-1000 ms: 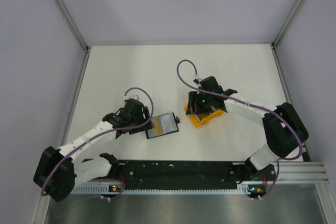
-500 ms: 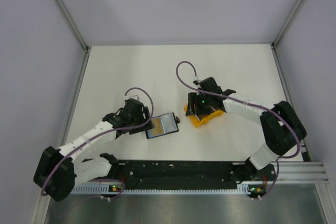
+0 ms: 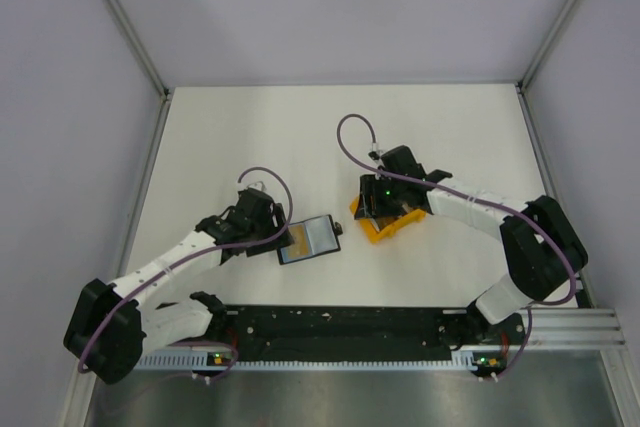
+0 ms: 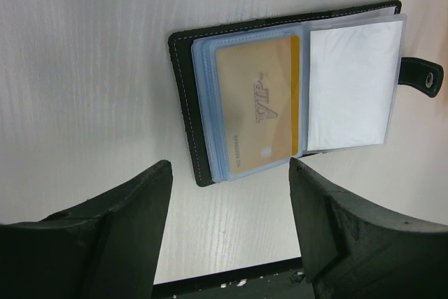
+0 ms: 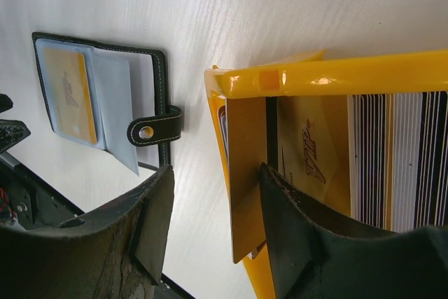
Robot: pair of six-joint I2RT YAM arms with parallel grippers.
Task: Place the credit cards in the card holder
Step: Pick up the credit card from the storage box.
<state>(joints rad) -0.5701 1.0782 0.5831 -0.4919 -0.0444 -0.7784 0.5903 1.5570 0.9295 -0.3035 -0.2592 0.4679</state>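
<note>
The card holder (image 4: 280, 96) lies open on the white table, with a gold card (image 4: 255, 106) in its left clear sleeve and an empty sleeve on the right. It also shows in the top view (image 3: 308, 239) and in the right wrist view (image 5: 98, 99). My left gripper (image 4: 229, 176) is open and empty, just short of the holder's near edge. The credit cards (image 5: 399, 159) stand edge-on as a striped row in the orange bin (image 5: 308, 78). My right gripper (image 5: 217, 180) is open and straddles the bin's end wall. One finger is inside, against an upright gold card (image 5: 245, 173).
The orange bin (image 3: 392, 219) sits right of the holder, a short gap apart. The holder's snap strap (image 5: 150, 129) points toward the bin. A black rail (image 3: 340, 332) runs along the near table edge. Grey walls enclose the table on three sides.
</note>
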